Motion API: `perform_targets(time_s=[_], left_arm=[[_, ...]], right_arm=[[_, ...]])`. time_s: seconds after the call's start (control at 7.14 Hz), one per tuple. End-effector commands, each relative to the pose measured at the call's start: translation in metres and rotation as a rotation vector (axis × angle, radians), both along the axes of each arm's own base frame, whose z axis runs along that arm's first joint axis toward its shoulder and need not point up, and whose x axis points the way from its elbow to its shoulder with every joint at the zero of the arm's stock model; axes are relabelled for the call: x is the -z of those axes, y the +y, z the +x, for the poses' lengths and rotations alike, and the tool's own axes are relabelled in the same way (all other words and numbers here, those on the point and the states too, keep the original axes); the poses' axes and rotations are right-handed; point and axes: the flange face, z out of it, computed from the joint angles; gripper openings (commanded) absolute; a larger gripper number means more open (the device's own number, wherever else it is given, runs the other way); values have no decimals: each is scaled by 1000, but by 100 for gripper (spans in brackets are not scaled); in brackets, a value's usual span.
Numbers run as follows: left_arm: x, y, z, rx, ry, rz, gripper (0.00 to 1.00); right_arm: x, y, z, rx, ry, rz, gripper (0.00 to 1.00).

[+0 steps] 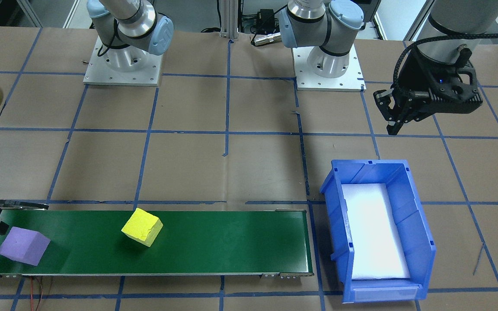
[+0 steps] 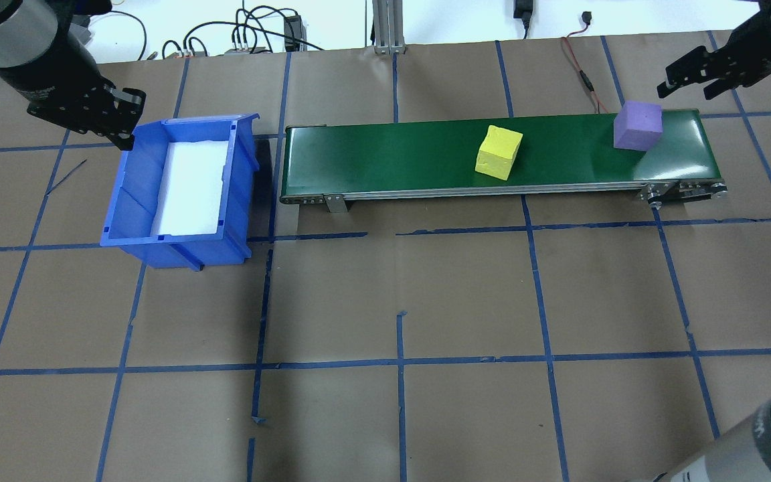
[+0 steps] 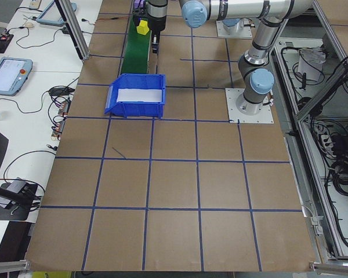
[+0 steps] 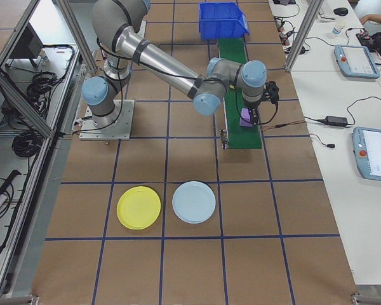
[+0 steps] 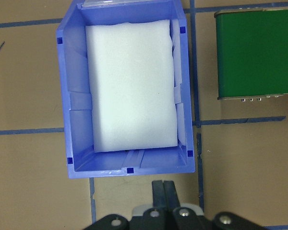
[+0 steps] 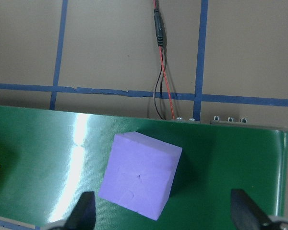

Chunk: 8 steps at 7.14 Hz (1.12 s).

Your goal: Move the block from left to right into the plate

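The purple block [image 6: 140,180] sits at the right end of the green conveyor [image 2: 392,161], directly beneath the right gripper [image 6: 162,213], jaws spread wide and empty. The yellow block [image 2: 498,152] lies further along the conveyor. The left gripper [image 5: 162,190], jaws pressed together, hovers beside the blue bin [image 2: 132,201]. The yellow plate [image 4: 138,207] waits well apart on the tabletop [image 2: 392,301], beside a pale blue plate [image 4: 193,202].

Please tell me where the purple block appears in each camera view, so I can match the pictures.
Exterior front-facing: purple block, lower left, on the green belt.
Overhead exterior: upper right, belt's right end.
Exterior left: partly visible, at the top.
Exterior right: small, upper middle, under the near arm.
Left wrist: not in it.
Right wrist: centre.
Shared landmark: the green belt.
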Motion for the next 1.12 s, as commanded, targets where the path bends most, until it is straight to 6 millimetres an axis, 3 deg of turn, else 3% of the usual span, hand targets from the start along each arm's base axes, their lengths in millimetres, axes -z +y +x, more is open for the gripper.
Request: perform_targets(time_s=[0.0, 0.14, 0.42, 0.56, 0.7, 0.98], left_arm=[[1, 0, 0, -1, 2, -1, 0], [1, 0, 1, -2, 2, 0, 0], [0, -1, -1, -2, 8, -4, 0], [0, -1, -1, -2, 8, -4, 0], [0, -1, -1, -3, 9, -7, 0], [0, -1, -1, -4, 11, -7, 0]], right_arm=[[38, -6, -5, 14, -59, 36, 100], [56, -11, -5, 20, -96, 51, 100], [59, -15, -4, 20, -123, 36, 99], [70, -17, -5, 19, -127, 36, 93], [78, -18, -5, 17, -110, 10, 81], [79, -12, -6, 18, -83, 10, 47]])
